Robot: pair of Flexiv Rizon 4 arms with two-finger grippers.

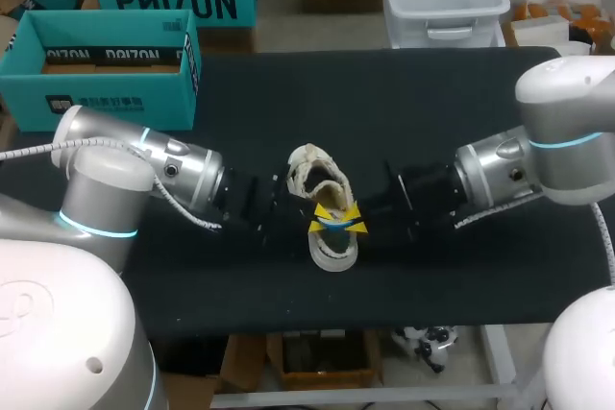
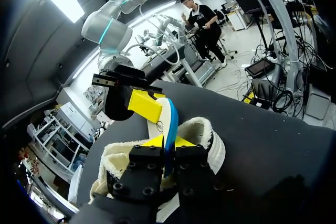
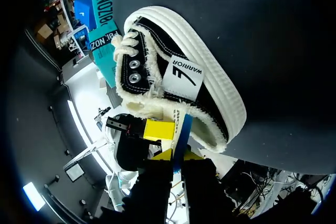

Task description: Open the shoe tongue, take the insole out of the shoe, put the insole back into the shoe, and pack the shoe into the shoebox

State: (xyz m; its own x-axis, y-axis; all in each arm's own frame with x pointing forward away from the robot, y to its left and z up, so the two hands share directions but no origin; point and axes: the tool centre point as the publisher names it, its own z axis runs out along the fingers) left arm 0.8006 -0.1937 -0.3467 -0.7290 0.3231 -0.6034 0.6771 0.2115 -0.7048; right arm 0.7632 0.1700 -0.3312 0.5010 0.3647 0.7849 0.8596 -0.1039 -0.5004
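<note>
Near the middle of the black table, about midway between its left and right edges, sits the canvas shoe (image 1: 310, 172), its length running from the far edge toward the near edge. From above it looks cream. The right wrist view shows a black side panel with metal eyelets, a frayed cream collar and a thick white rubber sole (image 3: 231, 103) resting on the table.

Out of the shoe's opening stands the insole (image 1: 334, 226), on edge, white-faced with a blue rim. Both arms meet at it. The left arm comes in from the left edge, and the left gripper (image 1: 322, 217) has its yellow tips pressed together on the insole from two sides. In the left wrist view the blue rim (image 2: 170, 124) rises straight up between the two tips of that gripper (image 2: 169, 143). The right arm comes in from the right edge, and the right gripper (image 1: 352, 218) is likewise clamped on the insole. Its own view shows the insole's edge (image 3: 181, 129) pinched between its tips (image 3: 177, 156). Each wrist view also shows the other arm's yellow finger just beyond the insole, against it.

At the table's far-left corner, well apart from the shoe, stands the teal shoebox (image 1: 106, 103), open at the top.
</note>
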